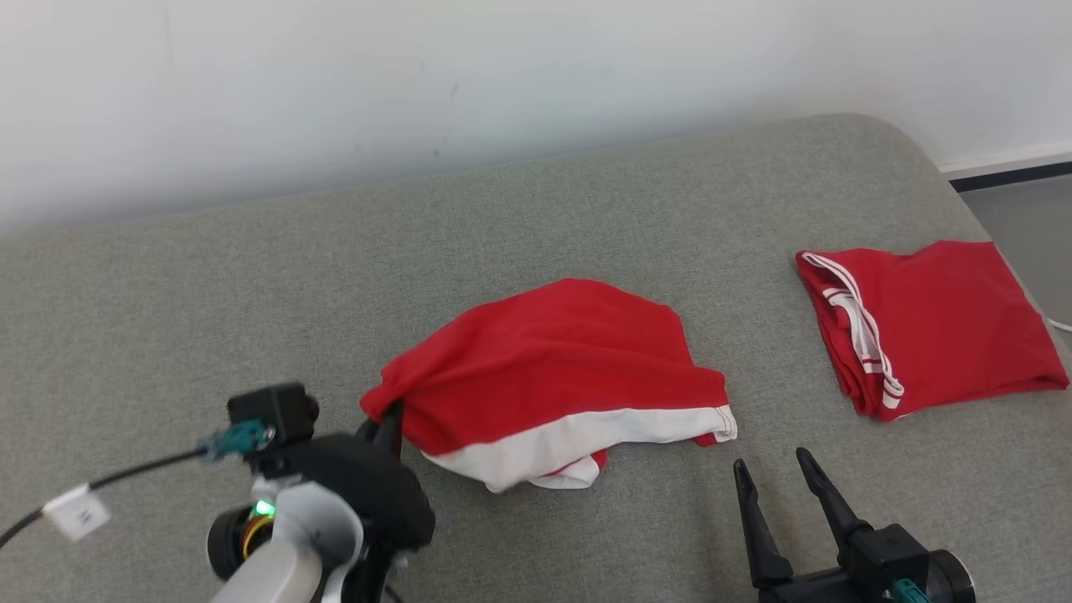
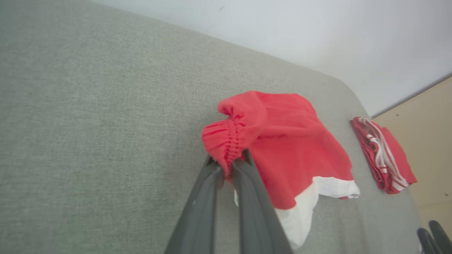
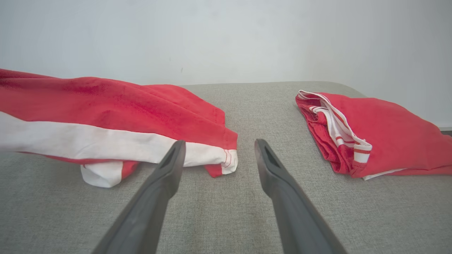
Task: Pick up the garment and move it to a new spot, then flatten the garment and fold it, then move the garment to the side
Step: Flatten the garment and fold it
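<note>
The garment (image 1: 553, 368) is a pair of red shorts with a white band, lying rumpled mid-surface on the grey padded top. My left gripper (image 1: 387, 425) is shut on its gathered elastic waistband at the left end. In the left wrist view the two fingers pinch the ruched red edge of the garment (image 2: 229, 141), with the left gripper (image 2: 227, 164) closed tight around it. My right gripper (image 1: 772, 462) stands open, empty, just below the garment's right corner. The right wrist view shows the right gripper (image 3: 218, 144) with its gap just short of the white hem of the garment (image 3: 197, 155).
A second red garment (image 1: 930, 327), folded, with white stripes, lies near the right end of the grey padded surface (image 1: 251, 293); it is also in the right wrist view as the folded garment (image 3: 370, 130). A white wall runs behind. The surface's rounded right edge drops to the floor.
</note>
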